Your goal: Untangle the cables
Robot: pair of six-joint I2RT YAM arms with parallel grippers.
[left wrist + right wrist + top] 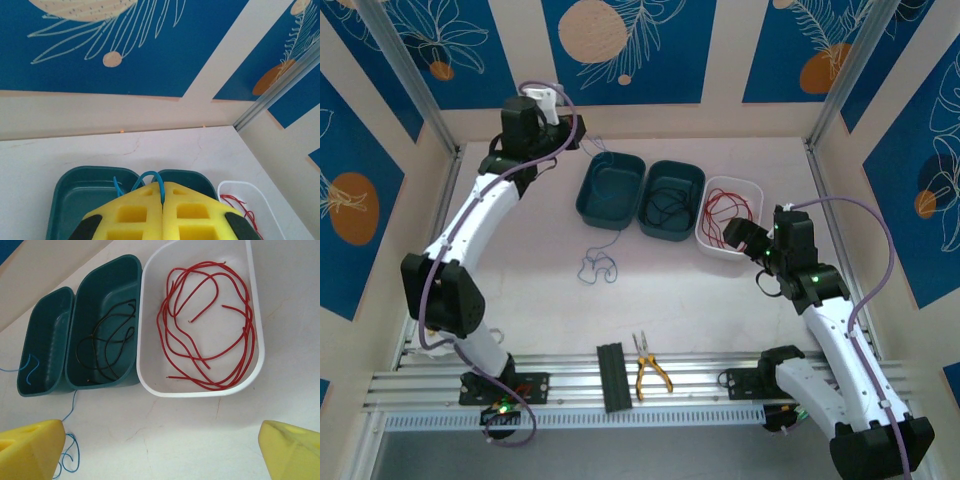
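Over the left teal bin, my left gripper hangs high near the back wall, clenched on a loop of the blue cable. Its fingers are pressed flat together with the strand pinched at the tips.

Step in hand, as I read it: getting the last strand into its bin. The red cable lies coiled in the white bin. The black cable lies in the middle teal bin. Neither crosses the other.

Blue cable: thin and limp. One short curl sits inside the left teal bin. The rest drapes over the near rim and ends in a small loopy tangle on the table.

The right gripper is released, fingers wide apart, grasping nothing. It hovers just short of the white bin.

Next move, I judge: let go with the tail still on the table. Risk: the light wire clings to the pads or springs back out.
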